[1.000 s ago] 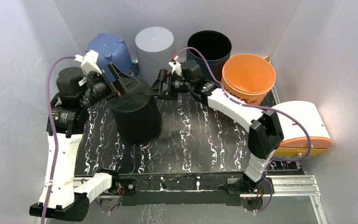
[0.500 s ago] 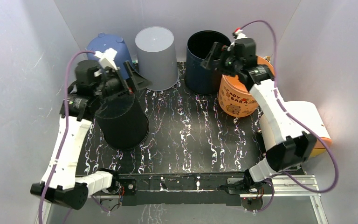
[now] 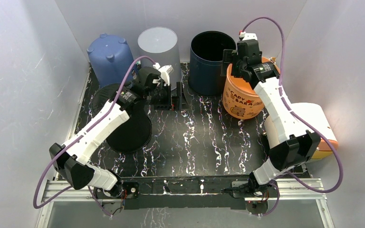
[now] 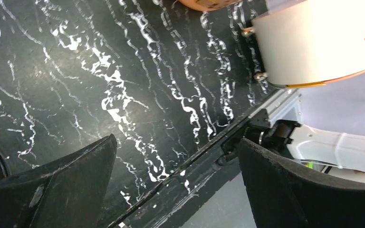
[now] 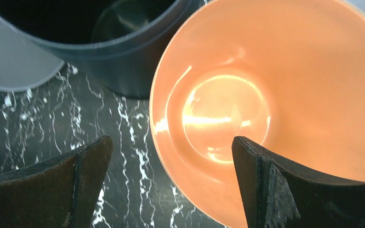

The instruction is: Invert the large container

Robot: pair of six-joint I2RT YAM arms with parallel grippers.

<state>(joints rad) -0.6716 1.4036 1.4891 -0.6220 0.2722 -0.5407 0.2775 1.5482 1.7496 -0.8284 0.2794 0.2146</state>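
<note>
The large black container [image 3: 126, 130] stands on the left of the marbled mat, wide end down and closed narrower end up, partly hidden under my left arm. Neither gripper touches it. To its right, high over the mat, my left gripper [image 3: 172, 99] hangs open; in the left wrist view only mat shows between the left gripper's [image 4: 177, 142] fingers. Above the left rim of the orange bucket [image 3: 240, 102], my right gripper [image 3: 231, 66] is open. The right wrist view has the right gripper [image 5: 172, 140] looking down into the orange bucket [image 5: 228, 109], holding nothing.
Along the back wall stand an upturned blue tub [image 3: 108, 52], a grey tub [image 3: 158, 42] and an upright dark navy bin [image 3: 202, 80]. A white and orange device [image 3: 313, 123] sits at the right edge. The metal rail [image 3: 294, 187] runs along the near edge.
Both grippers have left the black container, which now stands further left on the mat. My left gripper swung right past it; my right gripper rose to the orange bucket and is still moving there.
</note>
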